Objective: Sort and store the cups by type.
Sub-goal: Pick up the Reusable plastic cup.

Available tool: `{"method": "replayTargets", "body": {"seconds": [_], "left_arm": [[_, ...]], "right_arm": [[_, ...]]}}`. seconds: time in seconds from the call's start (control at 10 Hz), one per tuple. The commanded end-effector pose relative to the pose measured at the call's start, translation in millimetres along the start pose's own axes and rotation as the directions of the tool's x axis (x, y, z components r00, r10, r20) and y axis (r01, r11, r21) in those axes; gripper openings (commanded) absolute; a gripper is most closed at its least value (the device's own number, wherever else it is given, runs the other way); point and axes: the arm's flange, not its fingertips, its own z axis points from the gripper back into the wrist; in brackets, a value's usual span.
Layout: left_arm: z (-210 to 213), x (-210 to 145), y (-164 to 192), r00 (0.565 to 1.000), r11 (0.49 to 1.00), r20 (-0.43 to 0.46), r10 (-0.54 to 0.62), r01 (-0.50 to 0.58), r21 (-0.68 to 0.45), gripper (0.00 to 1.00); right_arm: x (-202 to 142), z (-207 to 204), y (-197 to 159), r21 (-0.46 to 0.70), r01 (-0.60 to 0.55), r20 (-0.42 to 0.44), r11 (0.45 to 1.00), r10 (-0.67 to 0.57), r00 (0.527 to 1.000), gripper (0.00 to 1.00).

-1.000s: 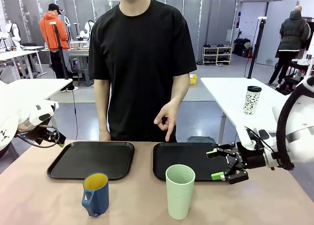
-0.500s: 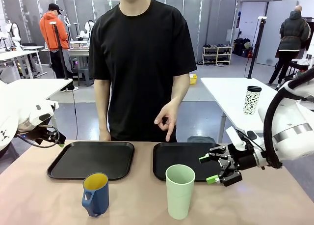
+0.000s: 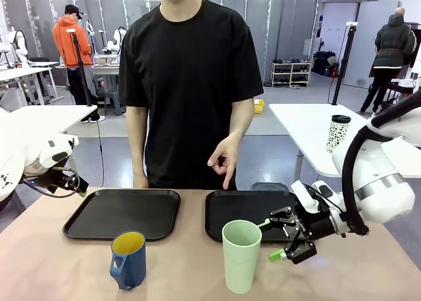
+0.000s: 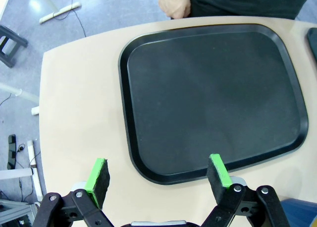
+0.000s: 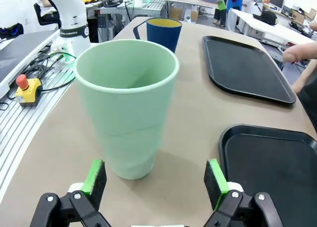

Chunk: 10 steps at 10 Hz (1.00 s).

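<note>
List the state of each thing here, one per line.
mint-green tumbler: upright, empty, ungripped.
blue mug: upright, ungripped.
left tray: lying flat.
right tray: lying flat.
patterned cup: upright, lid on.
left tool: open, holding nothing.
right tool: open, beside the tumbler, not touching.

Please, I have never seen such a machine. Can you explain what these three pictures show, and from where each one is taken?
These are two white robot arms at a table, with a person standing at the far side. The front picture looks across the table towards that person. Each of the other two pictures comes from a camera on one arm's wrist, looking along that arm's two green-tipped fingers. On the table stand a mint-green tumbler and a blue mug with a yellow inside. Behind them lie two black trays, the left tray and the right tray. The right hand is open just beside the tumbler, not touching it. The left hand, also open, faces the left tray. Neither holds anything.
</note>
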Motion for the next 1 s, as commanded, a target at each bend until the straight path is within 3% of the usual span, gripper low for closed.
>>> {"method": "replayTargets", "body": {"seconds": [0.0, 0.9], "left_arm": [[0, 0, 1, 1.0, 1.0, 0.002, -0.003, 0.003, -0.001, 1.0], [0, 0, 1, 1.0, 1.0, 0.002, -0.003, 0.003, -0.001, 1.0]], "right_arm": [[-1, -5, 8, 0.011, -0.008, -0.01, 1.0, 0.008, 1.0, 1.0], [-13, -39, 18, 0.049, 0.012, 0.123, 0.999, -0.017, 0.992, 1.0]]}}
